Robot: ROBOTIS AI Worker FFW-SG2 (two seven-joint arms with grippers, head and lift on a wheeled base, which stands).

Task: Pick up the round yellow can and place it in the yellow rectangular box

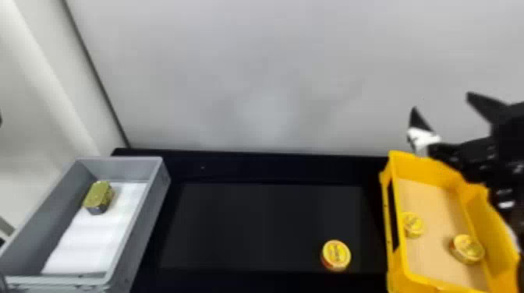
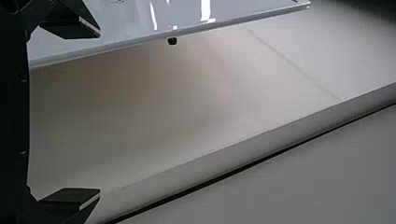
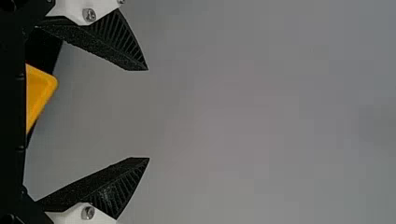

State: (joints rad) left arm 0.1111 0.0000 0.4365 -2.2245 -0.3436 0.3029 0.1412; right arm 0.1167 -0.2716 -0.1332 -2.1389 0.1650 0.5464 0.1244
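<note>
On the dark table, left of the yellow box (image 1: 429,280), lies a round yellow can (image 1: 336,255). Two more round yellow cans, one (image 1: 413,225) near the box's left wall and another (image 1: 468,248) farther right, rest on its floor. My right gripper (image 1: 444,107) is raised over the box's back right part, open with nothing between its fingers; in the right wrist view the same gripper (image 3: 148,114) has its fingers wide apart, with a corner of the yellow box at the left edge. My left gripper (image 2: 100,112) stands open and holds nothing, away from the cans.
A grey bin (image 1: 134,233) stands at the left of the table, with a gold-green tin (image 1: 98,197) on its white lining (image 1: 93,237). A pale wall (image 1: 253,78) rises behind the table. In the left wrist view, a glossy white panel (image 2: 187,16) lies beyond the fingers.
</note>
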